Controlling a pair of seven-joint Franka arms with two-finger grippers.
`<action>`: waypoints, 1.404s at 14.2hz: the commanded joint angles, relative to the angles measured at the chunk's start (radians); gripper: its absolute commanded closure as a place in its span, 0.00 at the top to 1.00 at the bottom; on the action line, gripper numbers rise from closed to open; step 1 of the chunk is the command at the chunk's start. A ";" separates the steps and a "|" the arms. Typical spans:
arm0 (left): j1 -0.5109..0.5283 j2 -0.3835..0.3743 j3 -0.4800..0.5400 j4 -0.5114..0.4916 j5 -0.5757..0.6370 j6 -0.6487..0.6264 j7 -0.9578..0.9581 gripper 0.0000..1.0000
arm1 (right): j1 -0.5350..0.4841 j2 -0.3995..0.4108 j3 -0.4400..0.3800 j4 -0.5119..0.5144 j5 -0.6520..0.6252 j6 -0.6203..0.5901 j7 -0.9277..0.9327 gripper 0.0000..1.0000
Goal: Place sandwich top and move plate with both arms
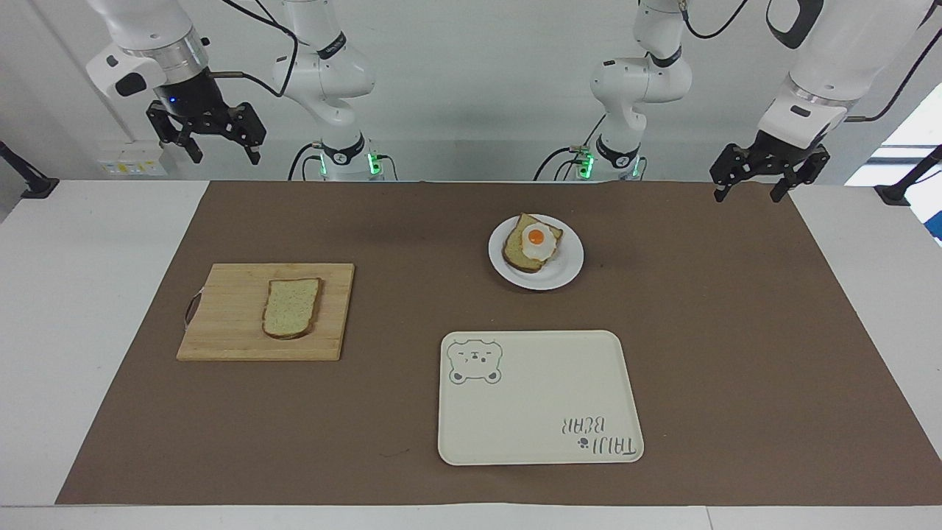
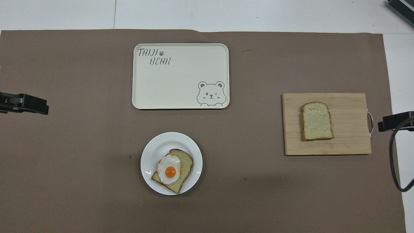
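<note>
The sandwich top (image 1: 291, 308), a plain speckled slice, lies flat on a wooden cutting board (image 1: 228, 316) toward the right arm's end of the table; it also shows in the overhead view (image 2: 317, 121). The small white plate (image 1: 567, 272) sits mid-table, nearer the robots, and carries a bread slice with a fried egg (image 1: 533, 243); the plate (image 2: 152, 152) and egg slice (image 2: 173, 170) show from above too. My right gripper (image 1: 224, 154) hangs open and empty, high over the right arm's end of the table. My left gripper (image 1: 747, 195) hangs open and empty over the mat at the left arm's end.
A cream rectangular tray (image 1: 537, 405) with a bear print lies farther from the robots than the plate; it shows in the overhead view (image 2: 178, 81). The cutting board (image 2: 349, 142) has a small handle at its outer end. A brown mat (image 1: 736, 331) covers the table.
</note>
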 commanded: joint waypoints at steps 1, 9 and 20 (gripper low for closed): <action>0.009 -0.004 -0.002 0.001 -0.001 -0.012 0.016 1.00 | -0.008 -0.023 0.008 -0.026 -0.016 0.012 -0.016 1.00; 0.009 -0.004 -0.002 0.001 -0.001 -0.012 0.016 1.00 | -0.008 -0.029 0.009 -0.033 -0.014 0.012 -0.016 1.00; 0.009 -0.004 -0.002 0.001 -0.001 -0.012 0.016 1.00 | -0.006 -0.030 0.009 -0.040 -0.014 0.015 -0.019 1.00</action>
